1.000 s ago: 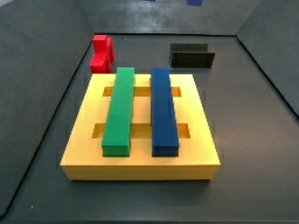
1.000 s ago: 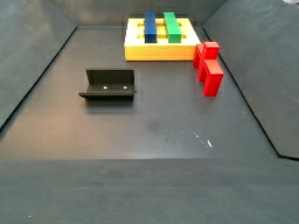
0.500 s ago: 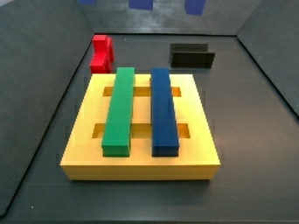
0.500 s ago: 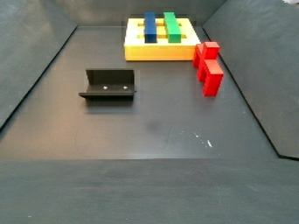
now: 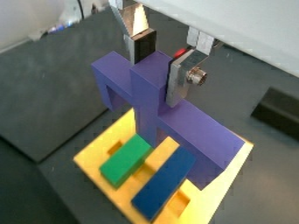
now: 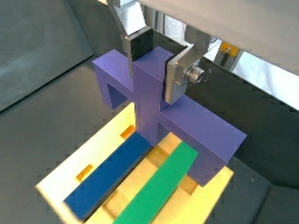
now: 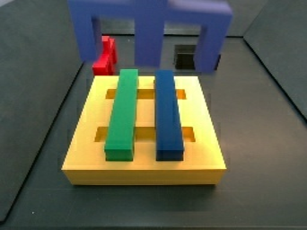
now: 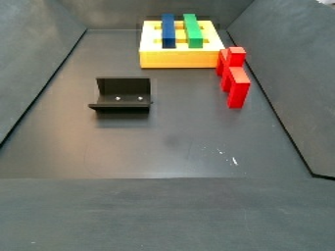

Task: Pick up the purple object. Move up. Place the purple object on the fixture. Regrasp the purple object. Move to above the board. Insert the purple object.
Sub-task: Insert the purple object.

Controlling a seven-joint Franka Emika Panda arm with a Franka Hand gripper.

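The purple object (image 5: 176,122) is a wide bar with a raised central stub, and my gripper (image 5: 162,66) is shut on that stub. The same grip shows in both wrist views, gripper (image 6: 160,63) on purple object (image 6: 187,122). It hangs in the air above the board (image 6: 70,179), legs pointing down. In a side view the purple object (image 7: 150,18) fills the upper part over the far end of the board (image 7: 144,166); the gripper is cut off there. The fixture (image 8: 121,95) stands empty on the floor.
A long green bar (image 7: 122,112) and a long blue bar (image 7: 170,112) lie side by side in the board's slots. A red block (image 8: 234,74) stands beside the board (image 8: 177,59). The fixture (image 7: 186,58) is partly hidden behind the purple object. Dark walls enclose the floor.
The purple object has come down into one side view above the board's far end; earlier only small bits showed at that view's upper edge. Board, red block and fixture have not moved.
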